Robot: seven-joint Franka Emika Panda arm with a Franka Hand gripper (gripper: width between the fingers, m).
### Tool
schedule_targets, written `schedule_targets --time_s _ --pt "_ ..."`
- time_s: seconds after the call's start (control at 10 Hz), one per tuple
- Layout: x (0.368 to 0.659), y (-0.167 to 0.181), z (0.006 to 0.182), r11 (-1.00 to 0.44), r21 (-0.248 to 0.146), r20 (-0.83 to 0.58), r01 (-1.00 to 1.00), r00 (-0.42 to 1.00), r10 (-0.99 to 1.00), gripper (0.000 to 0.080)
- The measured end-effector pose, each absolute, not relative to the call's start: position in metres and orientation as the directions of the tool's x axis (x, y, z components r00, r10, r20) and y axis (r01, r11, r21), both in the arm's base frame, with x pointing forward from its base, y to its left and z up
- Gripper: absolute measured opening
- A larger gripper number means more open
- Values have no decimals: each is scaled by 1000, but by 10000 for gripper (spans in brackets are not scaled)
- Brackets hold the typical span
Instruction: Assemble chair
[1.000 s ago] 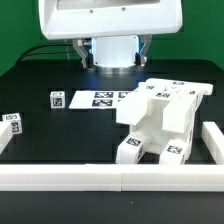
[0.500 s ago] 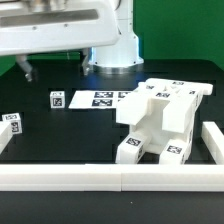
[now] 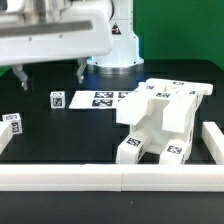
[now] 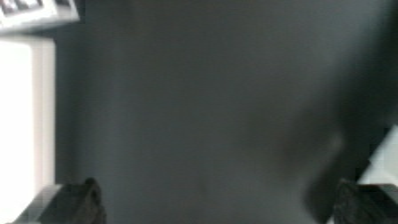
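Note:
The partly built white chair (image 3: 160,120), with square tags, stands on the black table at the exterior view's right. A small tagged white part (image 3: 57,99) lies left of centre. Another tagged part (image 3: 12,120) lies at the left edge. My gripper (image 3: 52,73) hangs open and empty above the table at the back left, above and behind the small part. In the wrist view, the gripper (image 4: 217,210) shows dark fingertips (image 4: 71,205) spread wide over bare, blurred dark table, with nothing between them.
The marker board (image 3: 105,98) lies flat behind the chair. A long plain white rail (image 3: 110,178) runs along the front, and another (image 3: 212,142) runs up the right side. A white strip (image 4: 18,100) shows at the wrist view's edge.
The arm has swung from the back centre toward the exterior view's left and come lower, and both fingers still show. The chair and loose parts have not moved.

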State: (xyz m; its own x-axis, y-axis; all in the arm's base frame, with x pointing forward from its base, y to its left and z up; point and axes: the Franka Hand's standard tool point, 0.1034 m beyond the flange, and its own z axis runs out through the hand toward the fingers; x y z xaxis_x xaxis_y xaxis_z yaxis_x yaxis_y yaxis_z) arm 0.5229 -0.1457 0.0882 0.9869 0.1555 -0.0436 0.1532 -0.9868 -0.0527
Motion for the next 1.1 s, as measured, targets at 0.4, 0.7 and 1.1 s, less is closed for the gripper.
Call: schedule_targets --time_s 0.4,0.7,1.1 --pt "512 -172 63 -986 -27 -58 162 985 163 649" --pt "510 -175 62 -985 -26 -61 169 984 170 649" --pt "490 -223 38 -964 6 -53 265 963 264 649"
